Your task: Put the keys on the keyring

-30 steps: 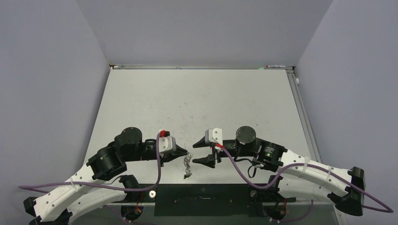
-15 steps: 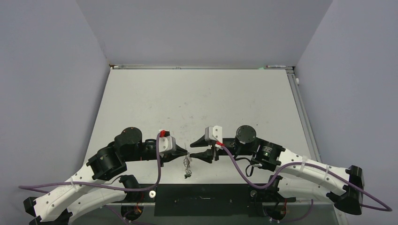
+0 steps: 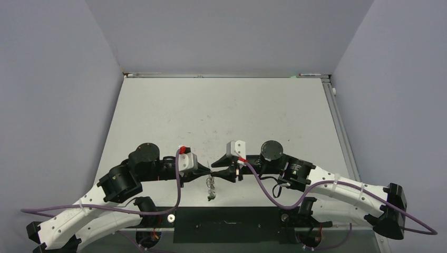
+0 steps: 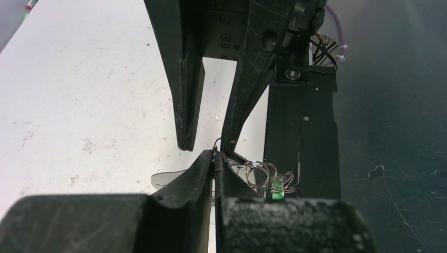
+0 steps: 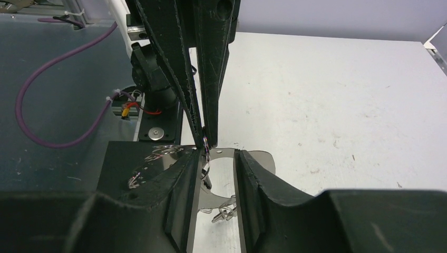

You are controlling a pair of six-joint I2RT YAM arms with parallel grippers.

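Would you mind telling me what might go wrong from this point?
1. The left gripper pinches the keyring only at its very tip, so a small nudge may knock it loose.
2. The right gripper, jaws open, straddles that tip; closing might strike the left fingers rather than the ring.
3. The rest of it, with the green piece, trails loose and may snag.

Plain lavender-grey walls [image 3: 221,31] enclose a scuffed white table [image 3: 237,105]; what may be a metal rail [image 3: 226,75] lines its far edge.
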